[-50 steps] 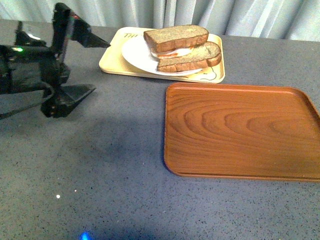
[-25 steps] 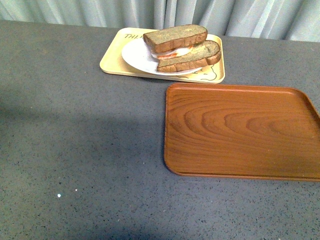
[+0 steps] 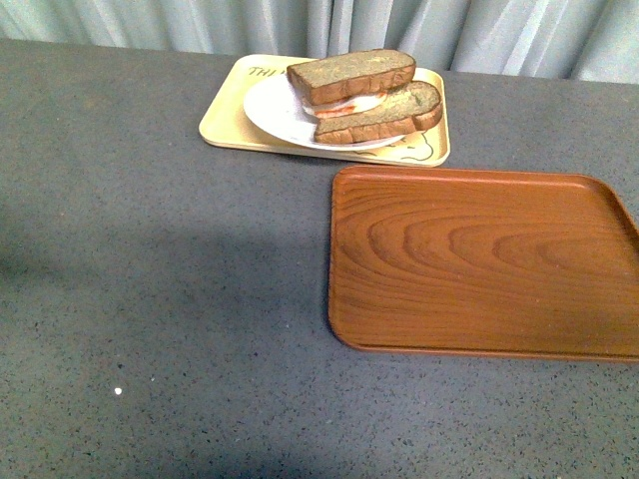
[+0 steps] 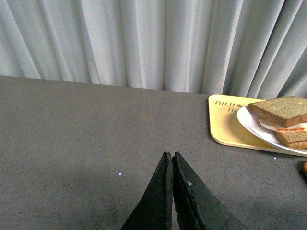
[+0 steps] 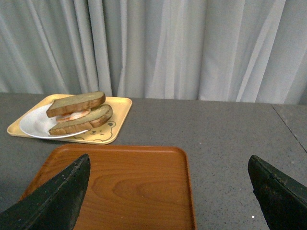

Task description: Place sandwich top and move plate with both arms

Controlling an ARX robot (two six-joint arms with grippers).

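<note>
Letters "TH" on yellow tray (image 3: 228,118) beside white plate (image 3: 272,112).

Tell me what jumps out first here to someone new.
The big brown wooden tray, bare, fills the right side of the grey table. Behind it the sandwich top already sits on the egg-filled slice, on the plate in the yellow tray. Neither arm shows in front view.

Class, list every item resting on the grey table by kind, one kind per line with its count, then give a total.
Trays: 2, the pale yellow rectangular tray and the brown wooden rectangular tray
Plates: 1, the round white plate, sitting on the yellow tray
Bread slices: 2, the brown-green top slice stacked over the lower brown-green slice, filling between
Total: 5
</note>
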